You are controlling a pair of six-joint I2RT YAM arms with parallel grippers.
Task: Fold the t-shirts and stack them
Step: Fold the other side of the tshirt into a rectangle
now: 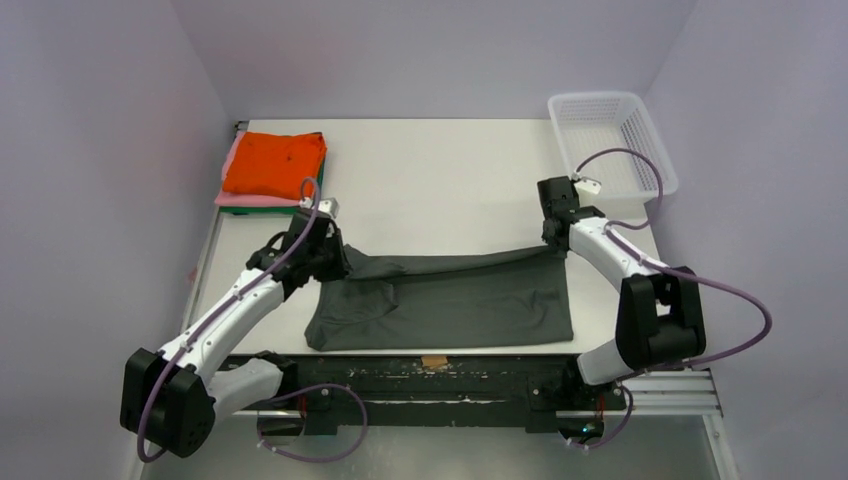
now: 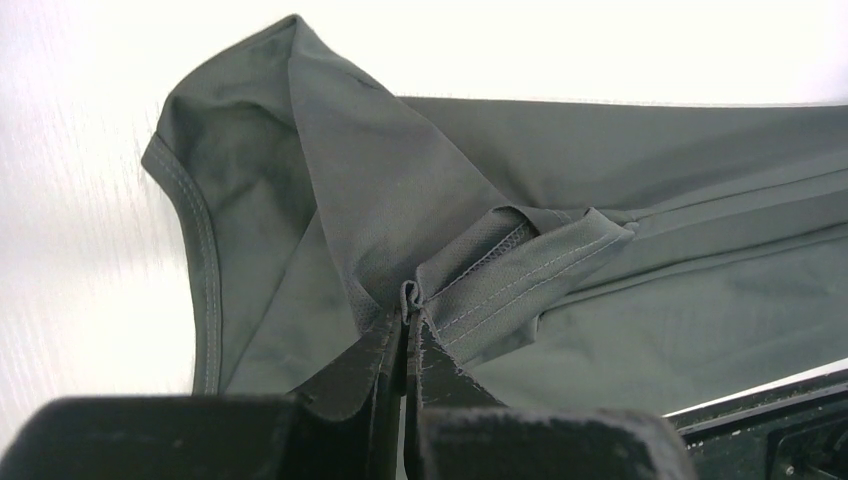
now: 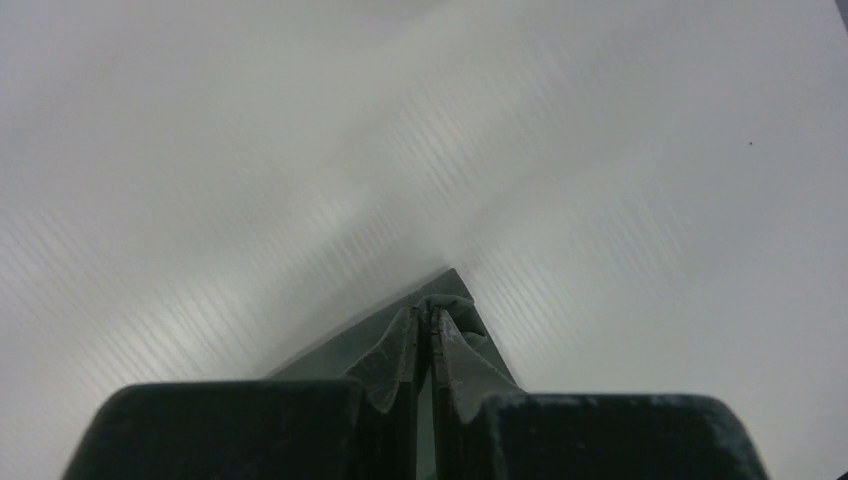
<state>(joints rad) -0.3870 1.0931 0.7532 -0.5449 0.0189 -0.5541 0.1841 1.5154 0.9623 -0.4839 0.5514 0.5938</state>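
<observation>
Since the grey shirt (image 1: 450,300) at lower centre is light and limp, the left gripper (image 2: 410,305) and right gripper (image 3: 430,318) each pinch an end of its upper edge, jaws clenched on cloth.

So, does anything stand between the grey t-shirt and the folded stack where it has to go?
Nothing visible. Only bare table lies between the grey t-shirt and the folded stack at the far left; the left gripper and right gripper pinch its far edge.
</observation>
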